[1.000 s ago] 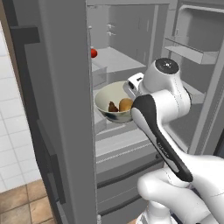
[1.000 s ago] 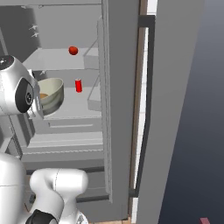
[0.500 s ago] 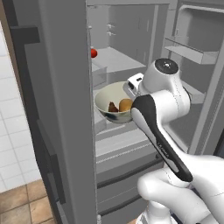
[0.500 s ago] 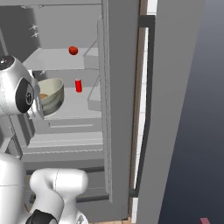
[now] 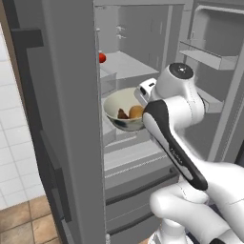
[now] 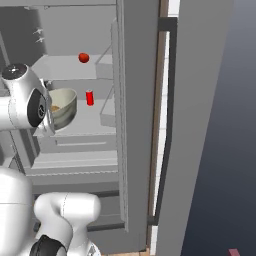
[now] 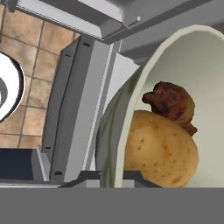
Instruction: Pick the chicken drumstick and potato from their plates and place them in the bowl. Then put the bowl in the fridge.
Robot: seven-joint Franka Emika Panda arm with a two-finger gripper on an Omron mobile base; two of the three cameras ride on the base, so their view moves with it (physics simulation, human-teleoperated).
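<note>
Cream bowl [image 5: 119, 112], clamped by the gripper [image 7: 114, 177], holds one potato [image 7: 159, 151], one drumstick [image 7: 171, 103].

Fridge [image 5: 71, 95]: tall grey steel, doors open, pale shelves and drawers inside, door bins at right. My arm [image 5: 174, 143]: white with dark joints, rises from lower right, reaches into open compartment. Bowl [image 5: 116, 121]: cream-white, deep, held up at my hand in front of middle shelf; my fingers hidden behind wrist. Potato [image 5: 136, 111]: golden-orange, inside bowl. Chicken drumstick [image 5: 123, 114]: dark brown, inside bowl, touching potato on its left. Small red ball [image 5: 102, 57]: on upper shelf, well above bowl. Tiled floor [image 5: 21, 224]: lower left.
</note>
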